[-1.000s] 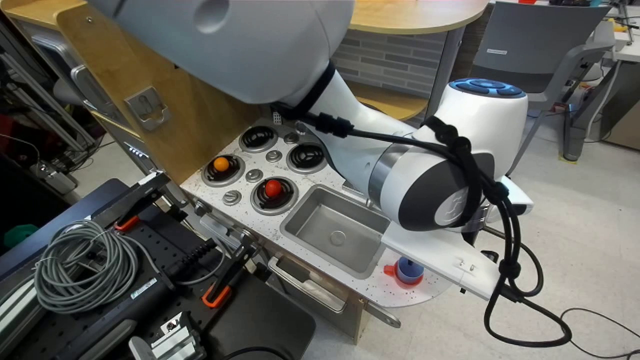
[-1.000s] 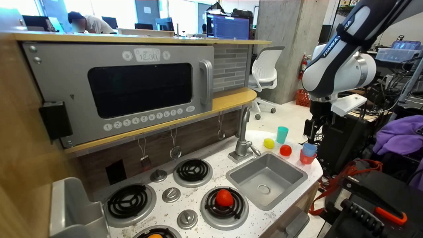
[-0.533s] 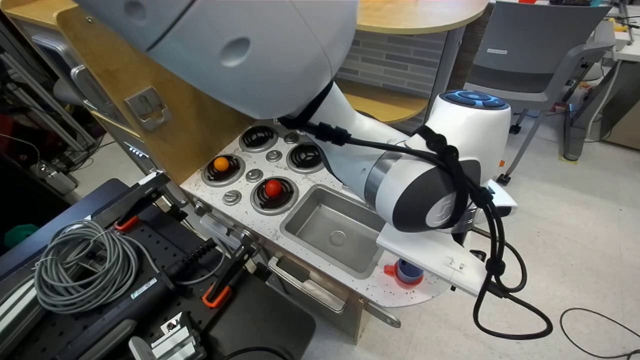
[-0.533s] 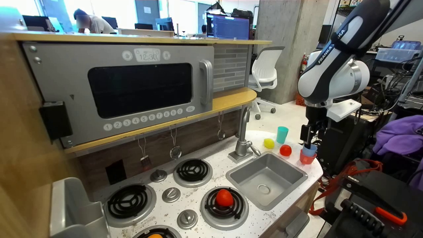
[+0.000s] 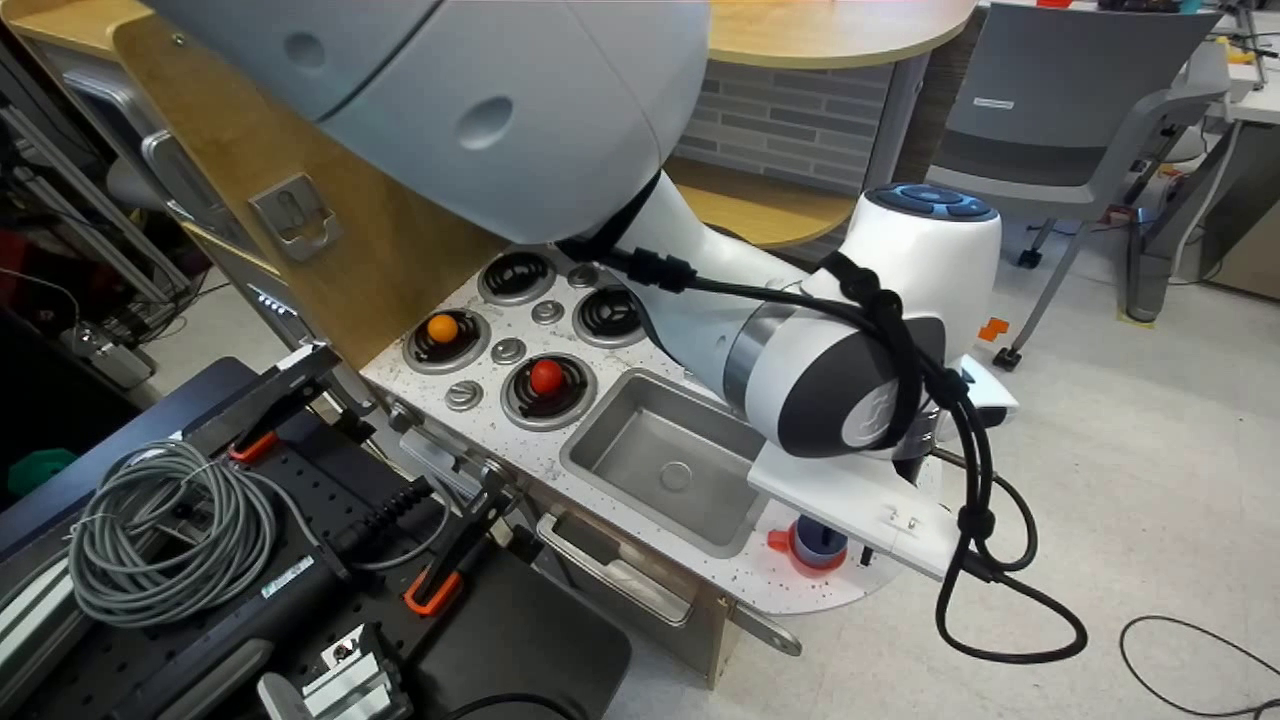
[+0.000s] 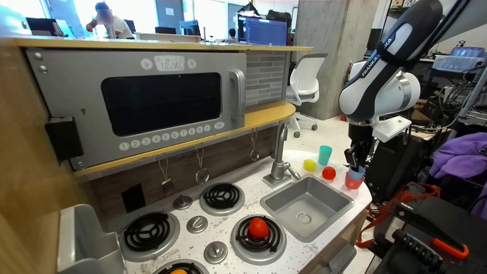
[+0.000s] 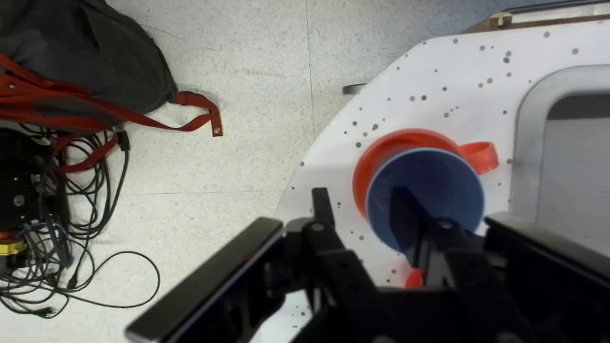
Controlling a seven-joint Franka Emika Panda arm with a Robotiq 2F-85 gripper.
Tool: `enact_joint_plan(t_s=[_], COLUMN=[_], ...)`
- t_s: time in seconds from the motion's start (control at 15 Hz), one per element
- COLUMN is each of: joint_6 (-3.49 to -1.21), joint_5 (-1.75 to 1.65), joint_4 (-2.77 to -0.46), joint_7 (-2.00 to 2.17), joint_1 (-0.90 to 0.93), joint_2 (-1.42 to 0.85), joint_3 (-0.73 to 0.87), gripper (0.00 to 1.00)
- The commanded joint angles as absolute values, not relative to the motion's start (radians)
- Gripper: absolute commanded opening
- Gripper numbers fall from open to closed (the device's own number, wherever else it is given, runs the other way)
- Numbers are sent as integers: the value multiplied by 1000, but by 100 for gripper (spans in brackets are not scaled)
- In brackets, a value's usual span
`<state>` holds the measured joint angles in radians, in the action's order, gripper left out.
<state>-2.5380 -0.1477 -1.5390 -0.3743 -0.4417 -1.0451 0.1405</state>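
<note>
Wrist view: black gripper (image 7: 360, 193), jaws apart, straddled wall of round blue plastic cup (image 7: 443, 183), nested below them in handled red plastic cup (image 7: 381, 152); approach seemed done, grip not yet made.

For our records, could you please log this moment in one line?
gripper: open, one finger inside blue cup | blue cup: nested in red mug

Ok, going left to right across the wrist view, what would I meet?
Dark bag, then one tool fingertip, then the blue cup, then the metal sink.
</note>
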Motion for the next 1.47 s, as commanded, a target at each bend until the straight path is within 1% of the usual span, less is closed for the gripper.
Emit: enact_joint_plan(t_s=[0.0,0.07,0.13,0.67,1.07,1.4], joint_6=[-2529,-2532,-2534,-2561,-2722,-2717], joint_5=[-151,-152,-152,-148,-154,-155], joint_4=[-1536,-1547,-1556,-1651,-1904,-2044], joint_7=[-385,-387,-383,-419,-411,-373], joint_1=[-431,-429,-425,-438,-416,-344], joint_2=[-1037,-1028,-1021,-947,-756,-655], joint_3=[140,139,140,122,122,104], gripper=[7,1,0,1,1,1])
